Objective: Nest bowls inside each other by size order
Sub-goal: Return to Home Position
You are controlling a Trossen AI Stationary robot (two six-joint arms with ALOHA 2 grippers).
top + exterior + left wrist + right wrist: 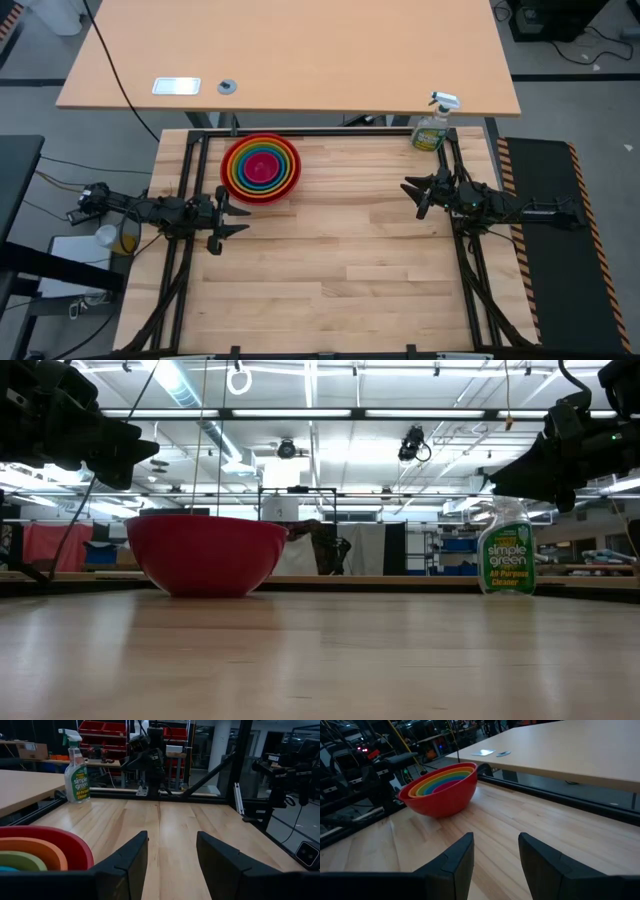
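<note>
The six bowls stand nested as one stack at the table's far left: red outermost, then orange, yellow, green, blue, with magenta-pink in the middle. The red bowl rests on its base on the table. The stack also shows in the right wrist view and partly in the left wrist view. My left gripper is open and empty, above the table's left edge, just near of the stack. My right gripper is open and empty above the table's right side.
A green spray bottle of cleaner stands at the table's far right corner; it also shows in the low view. A larger tan desk lies beyond the far edge. Bare wood fills the middle and near side.
</note>
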